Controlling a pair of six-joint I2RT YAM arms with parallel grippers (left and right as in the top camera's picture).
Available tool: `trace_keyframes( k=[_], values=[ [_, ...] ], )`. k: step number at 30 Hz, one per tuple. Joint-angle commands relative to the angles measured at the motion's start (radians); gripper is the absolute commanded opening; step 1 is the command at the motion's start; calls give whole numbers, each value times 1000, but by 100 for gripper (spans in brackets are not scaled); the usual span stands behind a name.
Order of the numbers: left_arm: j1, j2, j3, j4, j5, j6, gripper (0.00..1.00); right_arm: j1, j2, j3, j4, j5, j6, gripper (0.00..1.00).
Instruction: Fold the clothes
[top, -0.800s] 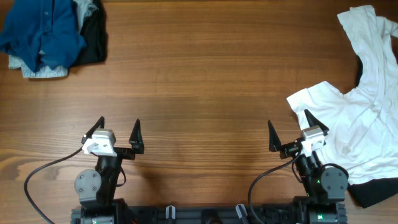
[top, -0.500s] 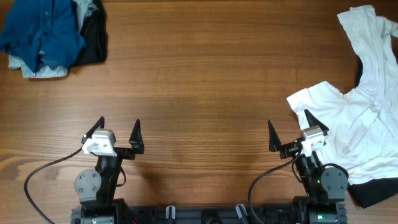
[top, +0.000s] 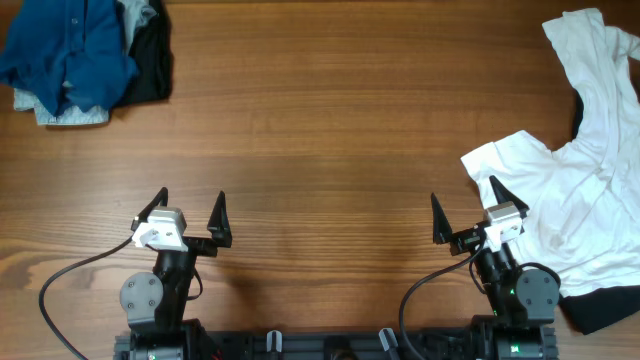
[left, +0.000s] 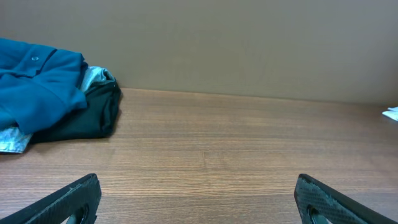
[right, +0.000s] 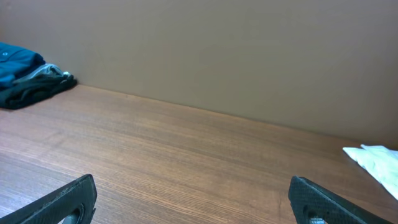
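White T-shirt (top: 585, 190) lies rumpled at the right edge of the wooden table (top: 330, 130), just beside my right gripper (top: 463, 190), and with that and my left gripper (top: 191, 193) both spread empty, I should pinch one hem corner and drag it centre-table first.

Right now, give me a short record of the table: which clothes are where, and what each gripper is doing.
surface: wooden table
far left corner: crumpled pile, blue shirt over a black garment
right side: white shirt, loose and unfolded, lying over a dark cloth
left gripper: open, empty, apart from all clothes
right gripper: open, empty, close beside the white shirt
folding: nothing folded yet
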Motion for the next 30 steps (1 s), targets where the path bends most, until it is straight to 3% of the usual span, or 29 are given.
trace_keyframes(
  k=[1,21,30],
  values=[
    [0,-5,-5,-2,19,-6,100,5,3,-1,3,6,1,100],
    [0,-5,-5,-2,19,-6,100,5,3,-1,3,6,1,100],
    [0,-5,-5,-2,19,-6,100,5,3,0,5,63,-124,100]
  ],
)
